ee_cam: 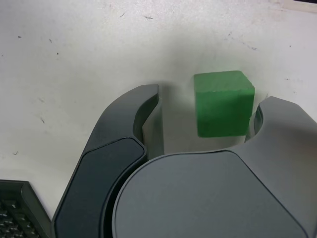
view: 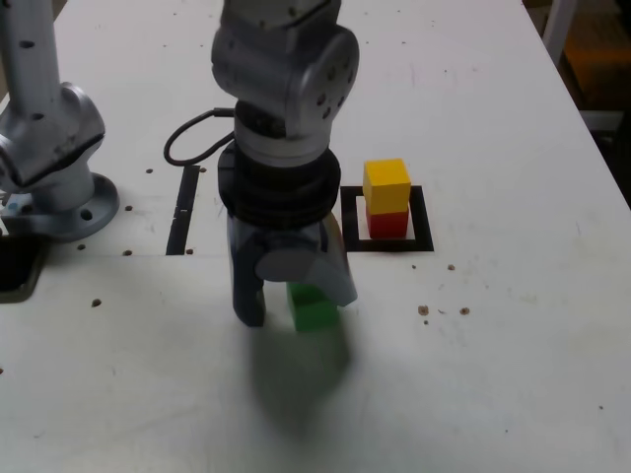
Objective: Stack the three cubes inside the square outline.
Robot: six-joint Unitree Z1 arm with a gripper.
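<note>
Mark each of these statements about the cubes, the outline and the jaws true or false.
1. The yellow cube sits on the red cube. True.
2. The green cube is already on the stack. False: it lies on the table, outside the outline.
3. The gripper has its jaws open, with the green cube between them. True.
4. The red cube stands outside the outline. False: it stands inside it.
5. The jaws are clamped on the yellow cube. False: they are down by the green cube, apart from the stack.
</note>
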